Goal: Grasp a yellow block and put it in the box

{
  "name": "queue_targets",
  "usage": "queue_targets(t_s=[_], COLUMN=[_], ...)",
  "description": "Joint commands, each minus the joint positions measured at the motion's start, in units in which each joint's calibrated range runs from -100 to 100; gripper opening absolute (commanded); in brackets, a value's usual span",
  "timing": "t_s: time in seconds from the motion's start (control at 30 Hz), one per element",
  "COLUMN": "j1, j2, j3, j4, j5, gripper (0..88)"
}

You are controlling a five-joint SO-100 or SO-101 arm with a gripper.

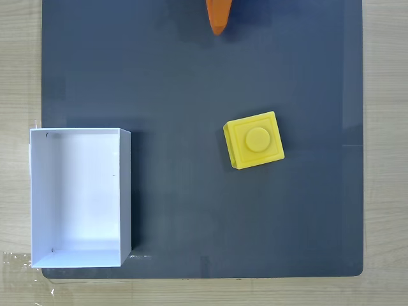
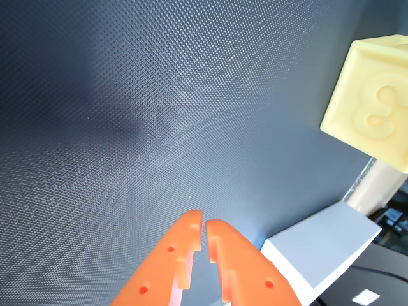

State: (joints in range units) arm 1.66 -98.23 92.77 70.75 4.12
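Claw (image 2: 204,224), wrist view: the two orange fingers are pressed nearly together, only a thin slit between the tips, nothing pinched. It hangs over bare dark mat (image 2: 127,115).

Step in hand, as I judge it: reach for the yellow block (image 2: 373,115). To do it well, spread the fingers first, swing toward the block, square them to two opposite flat sides, then come down.

Left to right in the fixed view: the box (image 1: 125,191) lies far off to the claw's lower left, empty; the claw's orange tip (image 1: 218,19) shows at the top edge; the block (image 1: 254,140), stud up and slightly turned, sits below and just right of it.

Nothing stands between claw and block. Claw height above the mat is hard to tell.
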Motion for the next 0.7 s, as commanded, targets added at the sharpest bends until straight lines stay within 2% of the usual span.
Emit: queue_targets(t_s=[0.0,0.67], j1=[1.0,0.5], j2=[-0.8,-0.8], j3=[0.0,-0.1], j4=[0.1,0.0], j5=[0.0,0.2], gripper=[1.1,1.1])
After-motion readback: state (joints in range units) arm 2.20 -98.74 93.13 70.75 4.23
